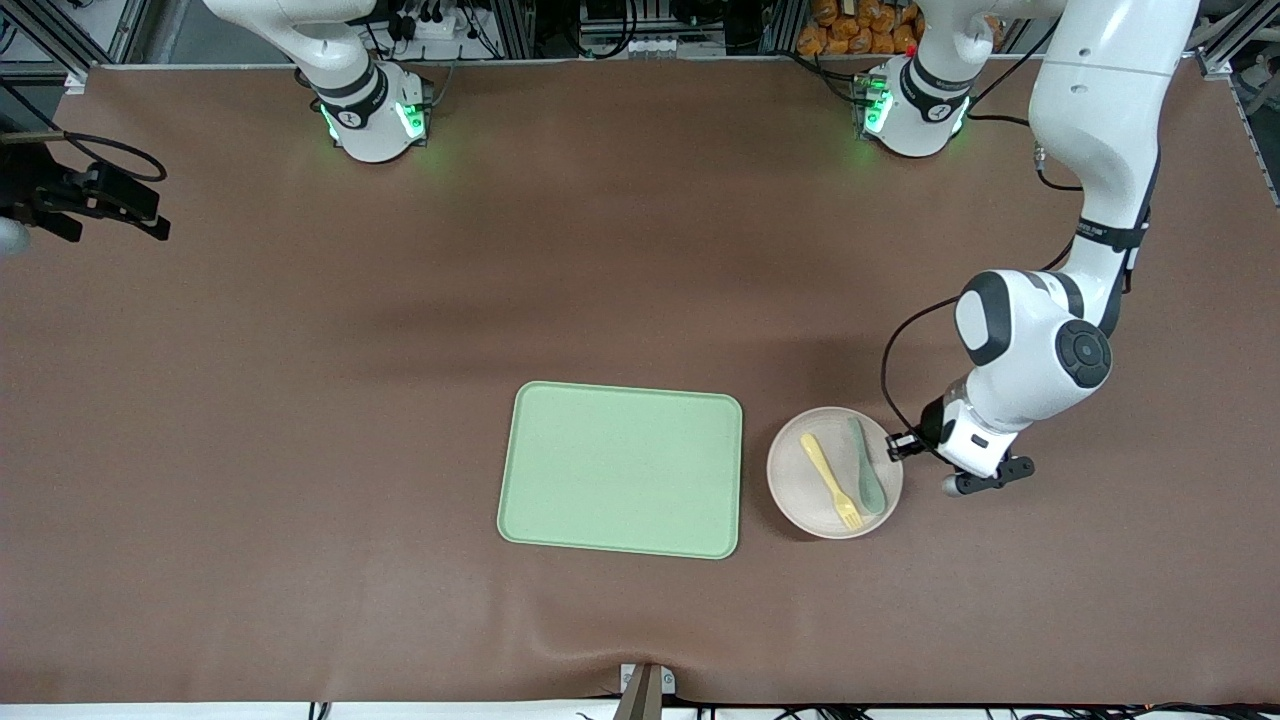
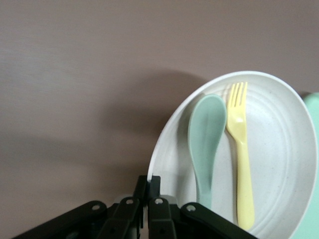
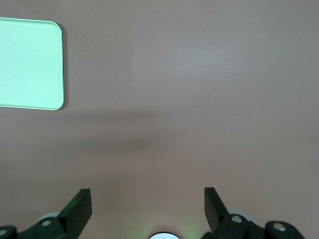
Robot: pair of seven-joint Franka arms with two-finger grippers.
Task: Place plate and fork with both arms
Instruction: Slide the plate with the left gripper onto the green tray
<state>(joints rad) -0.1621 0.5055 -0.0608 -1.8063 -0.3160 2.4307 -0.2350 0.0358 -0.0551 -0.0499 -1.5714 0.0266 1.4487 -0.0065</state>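
Observation:
The pale plate [image 1: 797, 492] is held in the air beside the light-green tray [image 1: 620, 470], toward the left arm's end of the table. On it lie the yellow fork [image 1: 830, 480] and a grey-green spoon [image 1: 868, 478], side by side. My left gripper [image 1: 896, 445] is at the plate's edge and shut on its rim. The left wrist view shows its fingers [image 2: 148, 181] pinching the rim of the plate [image 2: 284, 149], with the fork [image 2: 240, 149] and the spoon [image 2: 204, 139] just past them. My right gripper [image 3: 147, 196] is open and empty, high over bare table near its base, where the arm waits.
The tray holds nothing; one corner of it shows in the right wrist view [image 3: 30, 62]. My black right gripper with its cable [image 1: 95, 200] hangs at the right arm's end of the table. Brown mat covers the table.

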